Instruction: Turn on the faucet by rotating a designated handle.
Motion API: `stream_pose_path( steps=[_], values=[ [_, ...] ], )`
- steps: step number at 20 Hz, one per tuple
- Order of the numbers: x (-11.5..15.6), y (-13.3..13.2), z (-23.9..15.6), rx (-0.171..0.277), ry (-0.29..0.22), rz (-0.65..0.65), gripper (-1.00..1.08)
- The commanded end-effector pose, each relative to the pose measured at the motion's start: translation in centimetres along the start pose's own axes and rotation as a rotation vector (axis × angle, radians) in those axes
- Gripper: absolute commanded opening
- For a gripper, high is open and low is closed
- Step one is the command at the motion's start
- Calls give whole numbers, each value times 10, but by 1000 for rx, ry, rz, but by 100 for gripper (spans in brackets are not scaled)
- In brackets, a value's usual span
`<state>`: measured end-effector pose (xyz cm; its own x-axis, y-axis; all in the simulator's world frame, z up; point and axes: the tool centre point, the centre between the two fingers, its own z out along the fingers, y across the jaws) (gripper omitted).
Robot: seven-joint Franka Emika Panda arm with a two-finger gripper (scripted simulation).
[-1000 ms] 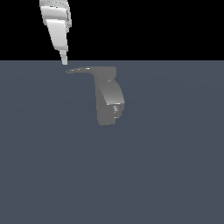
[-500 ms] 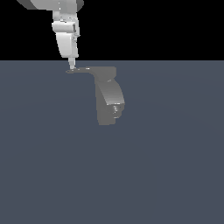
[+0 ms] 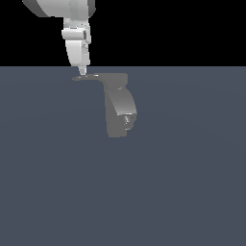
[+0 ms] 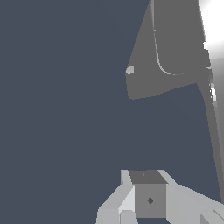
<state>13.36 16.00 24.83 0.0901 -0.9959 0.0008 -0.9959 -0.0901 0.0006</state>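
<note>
The grey faucet (image 3: pixel 117 108) stands upright on the flat floor, its thick spout (image 3: pixel 126 117) curving downward. From its top the handle (image 3: pixel 91 77), a thin flat lever, reaches toward the exterior view's left. My gripper (image 3: pixel 82 72) hangs vertically with its fingertips together, right at the lever's outer end, touching it or just above it. It is shut, with nothing between the fingers. In the wrist view the faucet (image 4: pixel 175 43) shows at the upper right, the handle (image 4: pixel 213 113) runs as a narrow strip along one edge, and the closed fingers (image 4: pixel 148 200) show below.
A plain dark grey-blue floor (image 3: pixel 182 192) spreads around the faucet. The white arm (image 3: pixel 72 19) comes down from above the lever's end. Nothing else shows.
The gripper has shifted toward the exterior view's right and slightly down, from beyond the lever's tip to over its outer end. The faucet and handle look unchanged.
</note>
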Motion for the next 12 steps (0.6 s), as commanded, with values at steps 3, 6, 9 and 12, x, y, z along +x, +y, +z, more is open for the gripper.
stream_pose_path(
  steps=[3,6,9,12],
  values=[
    [0,-1,0,1,0,2,-100],
    [0,4,0,1,0,2,-100],
    [0,10,0,1,0,2,-100],
    [-1,17,0,1,0,2,-100]
  ],
)
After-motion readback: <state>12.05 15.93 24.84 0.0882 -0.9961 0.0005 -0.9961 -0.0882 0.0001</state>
